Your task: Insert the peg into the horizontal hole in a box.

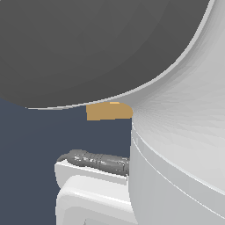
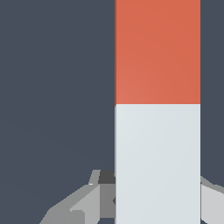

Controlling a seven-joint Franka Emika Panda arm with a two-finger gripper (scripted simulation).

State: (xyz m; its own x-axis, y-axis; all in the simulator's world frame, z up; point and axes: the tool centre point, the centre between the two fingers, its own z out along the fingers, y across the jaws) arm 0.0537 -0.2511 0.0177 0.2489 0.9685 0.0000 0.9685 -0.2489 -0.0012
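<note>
While flat-shaded, peg (image 2: 157,109) square-section, orange-red/white | grey faceted gripper (image 2: 157,199) flanks white end, grip unclear | tan box (image 1: 109,111) sliver

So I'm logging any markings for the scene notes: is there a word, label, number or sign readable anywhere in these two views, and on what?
None: no text, label, number or sign shows in either view.
The peg is plain orange-red and white.
The visible bit of the box is plain tan.
The robot arm is unmarked.

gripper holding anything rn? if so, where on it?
Looks like the peg, jaws flanking its white end. Actual contact is hidden, so the grip isn't confirmed.
</note>
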